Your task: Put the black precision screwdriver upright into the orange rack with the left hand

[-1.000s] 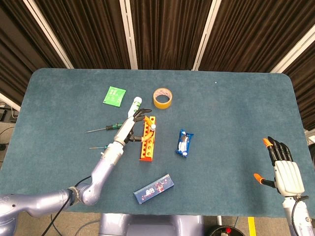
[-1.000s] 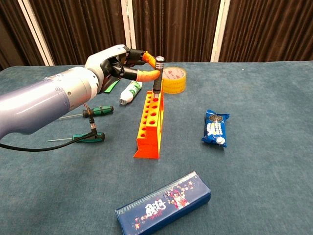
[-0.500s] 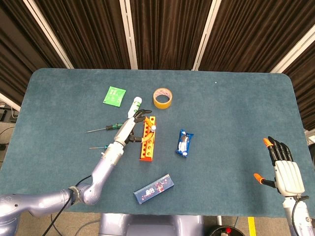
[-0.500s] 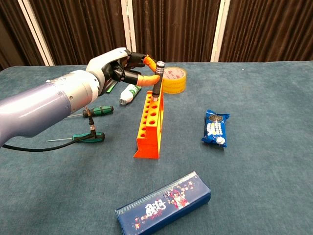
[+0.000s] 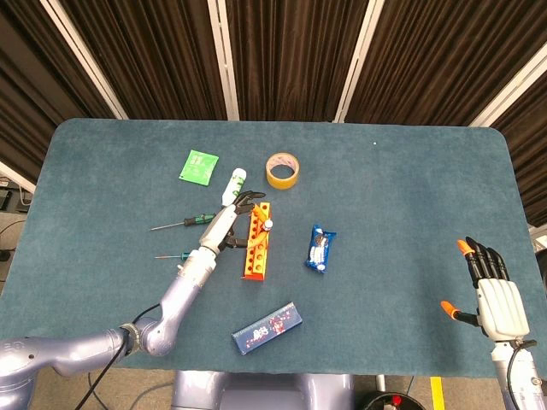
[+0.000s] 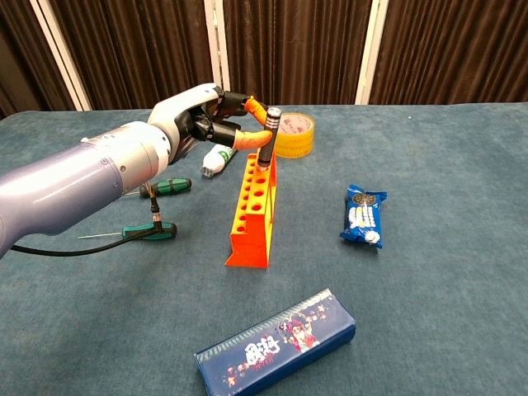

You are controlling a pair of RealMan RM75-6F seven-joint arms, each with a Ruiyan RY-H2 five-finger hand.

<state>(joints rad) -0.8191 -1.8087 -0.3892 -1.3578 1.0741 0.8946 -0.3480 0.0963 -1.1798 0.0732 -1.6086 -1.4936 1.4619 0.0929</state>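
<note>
Change: screwdriver now leans right in the rack (upright a second ago).
Left hand: you're pinching it; straighten before letting go.

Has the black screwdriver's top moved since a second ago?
Yes. In the chest view the black precision screwdriver has sunk lower toward the orange rack and tilted right, pinched by the left hand.
</note>
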